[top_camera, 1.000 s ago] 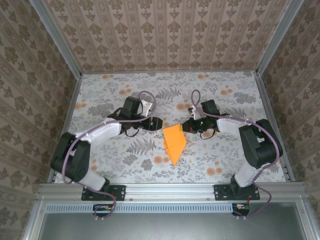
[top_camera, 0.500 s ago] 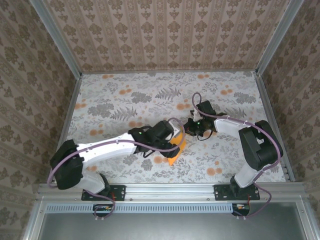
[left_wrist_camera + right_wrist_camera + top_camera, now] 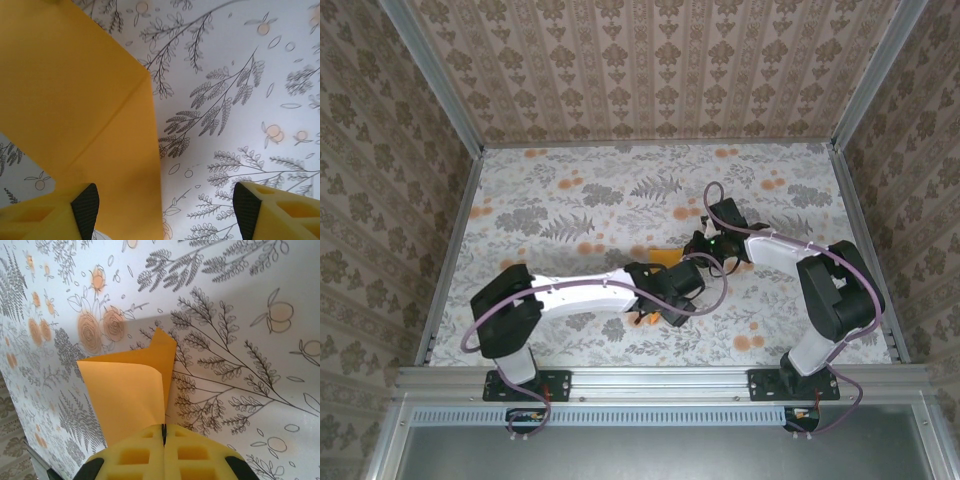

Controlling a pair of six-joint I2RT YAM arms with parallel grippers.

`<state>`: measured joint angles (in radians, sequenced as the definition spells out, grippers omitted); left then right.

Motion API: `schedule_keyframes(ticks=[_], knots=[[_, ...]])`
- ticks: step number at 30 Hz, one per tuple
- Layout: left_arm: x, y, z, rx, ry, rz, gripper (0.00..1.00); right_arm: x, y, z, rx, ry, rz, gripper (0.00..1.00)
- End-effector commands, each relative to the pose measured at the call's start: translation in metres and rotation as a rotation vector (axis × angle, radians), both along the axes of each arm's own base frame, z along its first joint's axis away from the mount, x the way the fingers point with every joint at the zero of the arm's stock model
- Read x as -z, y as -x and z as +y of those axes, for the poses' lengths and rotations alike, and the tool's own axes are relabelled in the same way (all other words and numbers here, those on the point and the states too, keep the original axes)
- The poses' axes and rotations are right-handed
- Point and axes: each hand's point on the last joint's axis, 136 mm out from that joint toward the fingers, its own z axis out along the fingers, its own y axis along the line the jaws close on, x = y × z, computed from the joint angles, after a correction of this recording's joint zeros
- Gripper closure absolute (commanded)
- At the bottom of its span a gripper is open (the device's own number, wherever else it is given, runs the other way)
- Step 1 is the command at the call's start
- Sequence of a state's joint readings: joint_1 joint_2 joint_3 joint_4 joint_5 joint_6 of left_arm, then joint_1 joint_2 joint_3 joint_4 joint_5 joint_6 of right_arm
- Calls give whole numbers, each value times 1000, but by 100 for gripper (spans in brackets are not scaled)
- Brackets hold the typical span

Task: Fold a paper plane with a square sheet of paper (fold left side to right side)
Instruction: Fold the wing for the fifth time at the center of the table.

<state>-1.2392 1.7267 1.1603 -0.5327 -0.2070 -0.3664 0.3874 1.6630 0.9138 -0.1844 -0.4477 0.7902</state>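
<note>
The orange sheet of paper (image 3: 663, 259), folded to a pointed shape with a crease, lies at the middle of the table, mostly hidden under my left arm. My left gripper (image 3: 660, 306) hovers over it, pointing down. In the left wrist view the paper (image 3: 75, 110) fills the left half, and the left gripper (image 3: 166, 207) stands open above the paper's right edge, with nothing between its fingers. My right gripper (image 3: 693, 250) is at the paper's right side. In the right wrist view it (image 3: 164, 432) is shut on a lifted, curling flap of the paper (image 3: 125, 395).
A floral cloth (image 3: 560, 200) covers the table. Metal rails (image 3: 450, 250) and patterned walls close it in on the left, right and back. Both arms meet at the centre, their wrists close together.
My left arm has swung from the paper's back left to right over the paper, and its jaws have widened. The right gripper has stayed shut at the paper's right edge.
</note>
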Motion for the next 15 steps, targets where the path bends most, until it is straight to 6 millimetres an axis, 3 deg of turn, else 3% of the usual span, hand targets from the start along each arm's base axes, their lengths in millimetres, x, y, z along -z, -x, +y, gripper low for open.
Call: schedule_keyframes(ticks=[1, 9, 15], knots=[[4, -3, 10, -19, -97, -49, 26, 1, -5, 1, 21, 14, 15, 100], [17, -8, 18, -32, -182, -85, 33, 5, -5, 3, 16, 12, 27, 100], [25, -7, 18, -34, -208, -85, 52, 7, -4, 3, 12, 17, 35, 100]])
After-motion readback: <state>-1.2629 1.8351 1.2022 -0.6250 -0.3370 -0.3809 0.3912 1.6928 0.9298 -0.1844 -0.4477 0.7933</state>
